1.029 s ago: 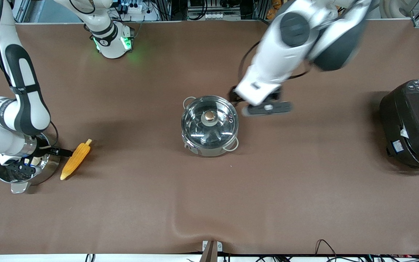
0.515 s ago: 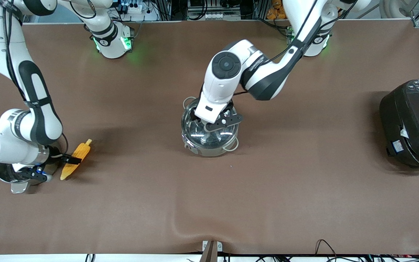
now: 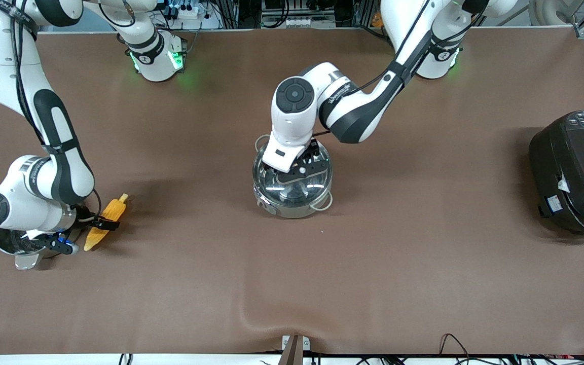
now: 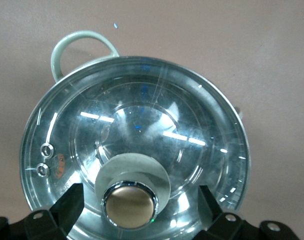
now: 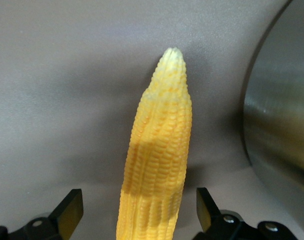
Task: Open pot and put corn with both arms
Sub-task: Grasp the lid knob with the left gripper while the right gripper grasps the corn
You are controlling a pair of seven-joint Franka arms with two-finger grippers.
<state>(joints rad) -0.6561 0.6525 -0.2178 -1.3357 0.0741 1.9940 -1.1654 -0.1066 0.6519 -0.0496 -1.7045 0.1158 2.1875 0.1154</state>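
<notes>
at mid-table in the front view, left gripper sat over the lidded pot, left wrist view, fingers spread around the knob, right wrist view, right gripper wide apart astride the corn (lying on the table beside a steel pot)

Counts: one lidded pot, one corn cob, one black rice cooker, one second steel pot, two arms, two grippers.
</notes>
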